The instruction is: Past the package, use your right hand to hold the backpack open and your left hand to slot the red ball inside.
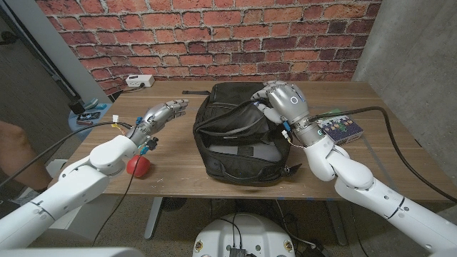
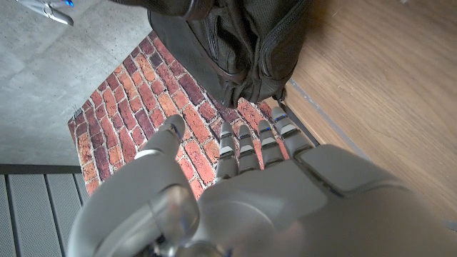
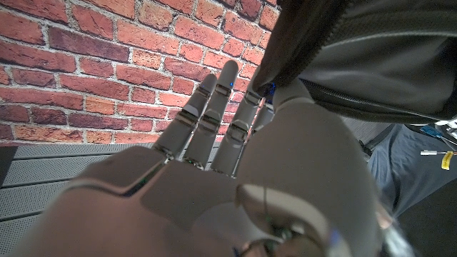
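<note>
While right robot hand (image 1: 284,100) grips backpack (image 1: 239,135) rim, left robot hand (image 1: 163,114) open; ball (image 1: 138,165) in plain view.

Bare table (image 1: 171,153) between red ball (image 1: 138,165) and seemingly open backpack (image 1: 235,135).

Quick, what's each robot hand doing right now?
Left hand: open, fingers stretched out, holding nothing.
Right hand: at the backpack opening, gripping its edge.

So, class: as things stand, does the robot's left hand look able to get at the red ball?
Probably yes. The red ball lies uncovered on the table beside the left forearm, and the left hand is open and holding nothing, though it would have to draw back from beside the backpack.
</note>
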You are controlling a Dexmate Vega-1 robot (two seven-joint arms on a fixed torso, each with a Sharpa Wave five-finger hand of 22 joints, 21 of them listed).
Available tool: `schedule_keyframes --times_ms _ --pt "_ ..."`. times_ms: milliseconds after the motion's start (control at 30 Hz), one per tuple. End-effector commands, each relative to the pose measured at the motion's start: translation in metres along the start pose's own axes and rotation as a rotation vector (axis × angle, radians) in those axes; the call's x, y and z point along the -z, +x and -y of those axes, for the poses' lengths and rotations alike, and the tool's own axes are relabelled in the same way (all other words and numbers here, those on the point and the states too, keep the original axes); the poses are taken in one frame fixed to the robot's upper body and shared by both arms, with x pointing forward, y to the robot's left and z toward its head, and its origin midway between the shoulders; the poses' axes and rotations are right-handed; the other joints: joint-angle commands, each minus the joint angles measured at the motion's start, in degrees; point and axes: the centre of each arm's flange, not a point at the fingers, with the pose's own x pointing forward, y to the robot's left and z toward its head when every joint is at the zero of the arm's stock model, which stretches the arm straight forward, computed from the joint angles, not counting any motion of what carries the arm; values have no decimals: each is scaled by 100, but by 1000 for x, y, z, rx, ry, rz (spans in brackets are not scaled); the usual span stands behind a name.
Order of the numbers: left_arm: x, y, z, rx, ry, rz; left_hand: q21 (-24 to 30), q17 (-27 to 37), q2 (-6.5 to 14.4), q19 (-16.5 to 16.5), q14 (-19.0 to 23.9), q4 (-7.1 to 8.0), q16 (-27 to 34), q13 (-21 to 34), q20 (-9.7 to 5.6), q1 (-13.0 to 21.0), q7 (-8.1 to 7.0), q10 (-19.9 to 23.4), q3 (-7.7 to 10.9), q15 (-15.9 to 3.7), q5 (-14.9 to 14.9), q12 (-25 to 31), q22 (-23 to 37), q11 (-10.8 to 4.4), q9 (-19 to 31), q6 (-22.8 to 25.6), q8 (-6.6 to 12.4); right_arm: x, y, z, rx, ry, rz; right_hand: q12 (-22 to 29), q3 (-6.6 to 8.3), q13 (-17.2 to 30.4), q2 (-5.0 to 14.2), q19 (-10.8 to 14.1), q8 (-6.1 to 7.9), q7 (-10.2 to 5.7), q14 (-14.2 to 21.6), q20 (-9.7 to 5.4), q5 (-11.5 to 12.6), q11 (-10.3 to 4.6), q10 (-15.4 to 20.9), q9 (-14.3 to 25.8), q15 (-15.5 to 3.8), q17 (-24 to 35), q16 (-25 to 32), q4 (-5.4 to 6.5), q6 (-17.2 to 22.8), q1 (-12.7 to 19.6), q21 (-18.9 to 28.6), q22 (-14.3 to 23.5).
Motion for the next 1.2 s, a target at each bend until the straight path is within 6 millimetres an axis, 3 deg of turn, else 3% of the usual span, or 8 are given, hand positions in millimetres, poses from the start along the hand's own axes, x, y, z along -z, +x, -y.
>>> schedule_keyframes --times_ms 33,533,1200 --pt "-7 -3 0 62 64 -26 13 8 2 69 9 -3 1 12 -8 60 -3 2 -6 -14 43 -19 31 28 24 86 42 8 19 1 18 -2 16 32 -42 42 44 -41 -21 -62 67 -767 42 -41 8 14 -774 38 -10 5 48 76 20 5" --pt "-22 -10 5 81 137 -53 10 9 -19 81 17 -2 -4 21 11 88 -9 36 -29 -14 67 -17 31 11 36 94 15 27 35 1 14 25 20 29 -84 87 59 -82 -33 -81 58 -769 50 -50 -6 18 -774 79 -41 17 54 112 13 5" --pt "-37 -35 9 167 307 -162 17 16 -50 128 -25 19 -18 55 32 111 -37 66 -86 -34 97 -12 36 -45 51 -4 -68 30 43 -2 12 45 12 12 -134 123 79 -104 -58 -89 58 -761 61 -59 -23 25 -774 132 -72 29 29 152 18 4"
